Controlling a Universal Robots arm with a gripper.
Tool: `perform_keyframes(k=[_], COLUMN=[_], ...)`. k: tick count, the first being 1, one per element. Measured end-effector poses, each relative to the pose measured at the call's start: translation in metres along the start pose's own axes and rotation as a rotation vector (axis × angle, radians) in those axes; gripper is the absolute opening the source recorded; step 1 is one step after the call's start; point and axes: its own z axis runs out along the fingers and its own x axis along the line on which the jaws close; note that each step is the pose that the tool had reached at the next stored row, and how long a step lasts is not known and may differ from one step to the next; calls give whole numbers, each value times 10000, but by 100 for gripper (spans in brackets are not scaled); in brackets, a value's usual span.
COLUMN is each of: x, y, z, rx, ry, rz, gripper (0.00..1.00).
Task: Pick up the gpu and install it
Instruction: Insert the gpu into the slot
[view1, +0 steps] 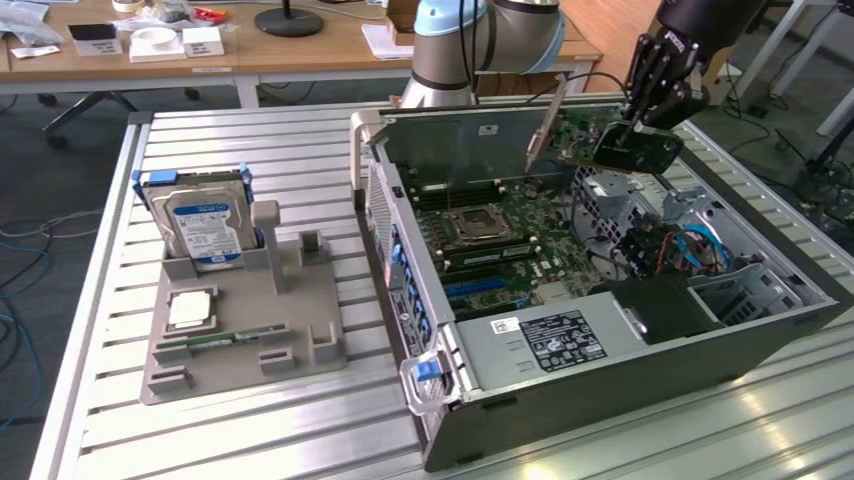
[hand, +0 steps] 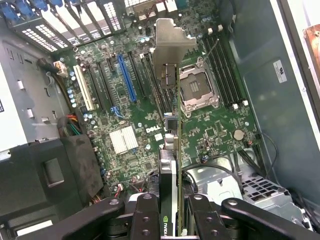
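Slatted counter carries open case; gripper, closed on the gpu, holds it edge-on over the motherboard, likely for slot alignment.

A silver table of long aluminium slats carries two things. Towards the exterior view's left, a grey plastic holder sits flat on the slats. Just beside it, towards the right, an open computer case lies on its side, its inside facing up.
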Motion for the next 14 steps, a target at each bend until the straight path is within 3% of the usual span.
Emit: perform_keyframes(k=[14], x=[0], y=[0], z=[0], rx=[-3], ry=[15], rz=[-203], gripper=[27])
